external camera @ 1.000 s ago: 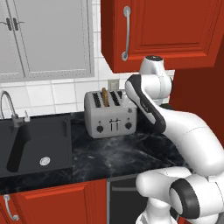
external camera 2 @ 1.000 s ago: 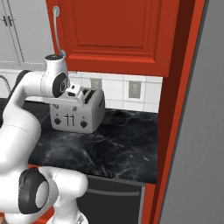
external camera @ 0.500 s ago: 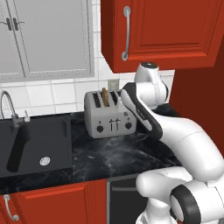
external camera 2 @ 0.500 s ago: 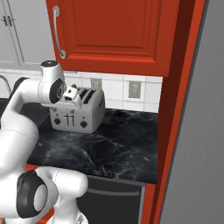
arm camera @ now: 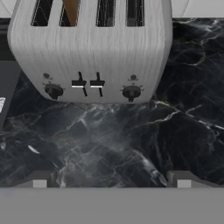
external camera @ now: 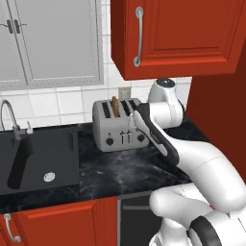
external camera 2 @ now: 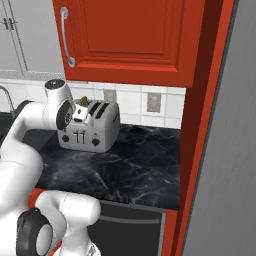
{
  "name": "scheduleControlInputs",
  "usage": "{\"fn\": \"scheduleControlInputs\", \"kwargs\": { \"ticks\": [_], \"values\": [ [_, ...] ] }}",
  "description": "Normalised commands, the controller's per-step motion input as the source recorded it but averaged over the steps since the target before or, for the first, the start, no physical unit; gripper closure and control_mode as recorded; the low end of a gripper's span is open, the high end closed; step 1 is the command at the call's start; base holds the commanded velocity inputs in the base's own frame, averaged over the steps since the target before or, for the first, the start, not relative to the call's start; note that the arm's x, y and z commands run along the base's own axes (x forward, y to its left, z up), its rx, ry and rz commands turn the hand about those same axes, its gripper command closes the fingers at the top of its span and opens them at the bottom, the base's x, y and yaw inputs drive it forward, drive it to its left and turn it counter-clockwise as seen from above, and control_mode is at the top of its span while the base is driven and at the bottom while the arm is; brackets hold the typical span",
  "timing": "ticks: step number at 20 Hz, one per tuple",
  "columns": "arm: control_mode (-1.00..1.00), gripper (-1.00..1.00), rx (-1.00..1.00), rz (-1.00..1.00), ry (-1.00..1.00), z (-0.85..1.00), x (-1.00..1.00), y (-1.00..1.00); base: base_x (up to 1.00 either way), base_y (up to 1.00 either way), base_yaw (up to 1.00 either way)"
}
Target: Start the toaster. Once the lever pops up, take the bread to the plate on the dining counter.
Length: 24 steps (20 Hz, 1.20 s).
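My end effector (arm camera: 111, 180) hangs with jaws spread wide, holding nothing, just in front of the toaster (external camera: 120, 126) on the black marble bench (external camera: 125, 168). The arm is bent forward over the bench with the wrist pitched down, hand close to the toaster's front right. The bread (external camera: 115, 106) stands in the second slot from the left, top poking out. The left lever (arm camera: 78, 84) looks up – I'd line one fingertip over that one, not its twin, and press straight down until it latches.
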Motion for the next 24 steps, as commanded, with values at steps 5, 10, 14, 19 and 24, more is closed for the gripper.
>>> {"fn": "scheduleControlInputs", "kwargs": {
  "ticks": [5,10,14,19,24],
  "values": [
    [-1.0,-1.0,0.0,0.0,-0.03,-0.09,0.05,0.04,0.0,0.0,0.0],
    [-1.0,-1.0,0.0,0.0,0.0,-0.02,0.16,0.12,0.0,0.0,0.0],
    [-1.0,-1.0,0.0,0.0,0.0,0.0,0.2,0.15,0.0,0.0,0.0],
    [-1.0,-1.0,0.0,0.0,0.0,-0.01,0.23,0.12,0.0,0.0,0.0],
    [-1.0,-1.0,0.0,0.0,0.0,-0.11,0.24,0.05,0.0,0.0,0.0]
  ]
}}
